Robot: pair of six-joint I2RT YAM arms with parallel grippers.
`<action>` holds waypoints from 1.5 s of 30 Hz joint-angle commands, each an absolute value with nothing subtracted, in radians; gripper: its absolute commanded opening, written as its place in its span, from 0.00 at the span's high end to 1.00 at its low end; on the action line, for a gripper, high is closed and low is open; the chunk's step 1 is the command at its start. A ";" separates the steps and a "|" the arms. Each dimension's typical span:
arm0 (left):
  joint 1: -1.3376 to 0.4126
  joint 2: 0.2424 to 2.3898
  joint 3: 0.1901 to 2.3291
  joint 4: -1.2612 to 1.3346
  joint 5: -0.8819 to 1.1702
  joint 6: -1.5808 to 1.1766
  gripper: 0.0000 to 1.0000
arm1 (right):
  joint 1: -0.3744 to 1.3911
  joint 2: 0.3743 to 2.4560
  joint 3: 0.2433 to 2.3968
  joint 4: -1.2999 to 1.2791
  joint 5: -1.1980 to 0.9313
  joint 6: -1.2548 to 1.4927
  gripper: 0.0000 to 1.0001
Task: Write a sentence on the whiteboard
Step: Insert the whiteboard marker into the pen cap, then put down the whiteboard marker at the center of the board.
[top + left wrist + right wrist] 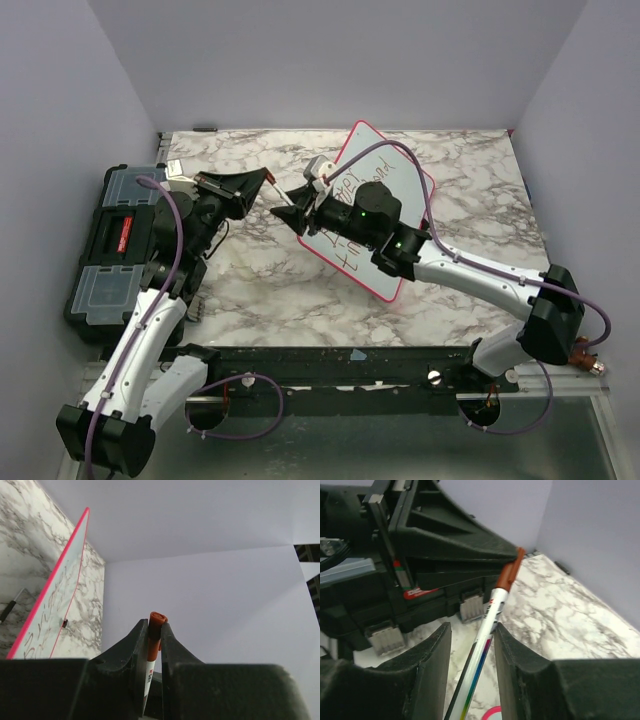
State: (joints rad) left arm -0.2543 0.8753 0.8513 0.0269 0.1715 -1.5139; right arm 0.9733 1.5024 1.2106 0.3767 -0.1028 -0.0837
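The whiteboard with its red-pink frame lies tilted on the marble table, and the dark reddish sentence is written on it in two lines. It also shows edge-on in the left wrist view. My left gripper is shut on the red-brown cap of a white marker. My right gripper faces it from over the board's left edge. Its jaws stand apart around the marker's barrel, which leans on the right finger.
A black toolbox with clear lid compartments stands at the table's left edge, behind my left arm. It fills the left of the right wrist view. Purple walls close the back and sides. A small dark stick-like object lies on the marble.
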 commanded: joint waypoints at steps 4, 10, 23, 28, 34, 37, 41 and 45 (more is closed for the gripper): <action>-0.320 0.834 0.852 0.037 0.401 -1.508 1.00 | 0.993 1.471 1.218 0.289 -0.140 -0.055 0.48; -0.318 0.835 0.847 0.040 0.390 -1.505 1.00 | 0.993 1.405 1.181 0.263 -0.112 -0.038 0.23; -0.310 0.845 0.857 0.004 0.370 -1.469 1.00 | 0.993 1.300 1.138 0.190 -0.006 0.035 0.11; -0.295 0.848 0.857 0.002 0.373 -1.456 1.00 | 0.993 1.257 1.123 0.130 0.070 0.046 0.09; -0.273 0.848 0.865 -0.067 0.378 -1.422 1.00 | 0.994 1.204 1.060 0.115 0.116 0.071 0.09; -0.254 0.842 0.873 -0.106 0.384 -1.393 1.00 | 0.993 1.184 1.040 0.109 0.155 0.089 0.08; -0.214 0.835 0.884 -0.164 0.397 -1.338 1.00 | 0.993 1.160 1.022 0.103 0.210 0.105 0.08; -0.172 0.836 0.906 -0.236 0.404 -1.262 1.00 | 0.993 1.146 1.015 0.095 0.282 0.105 0.06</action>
State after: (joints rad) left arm -0.2073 0.8501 0.8566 -0.1459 0.3687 -1.3643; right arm 0.9947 1.1740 1.0260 0.1169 0.1722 0.0883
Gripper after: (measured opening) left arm 0.134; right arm 0.935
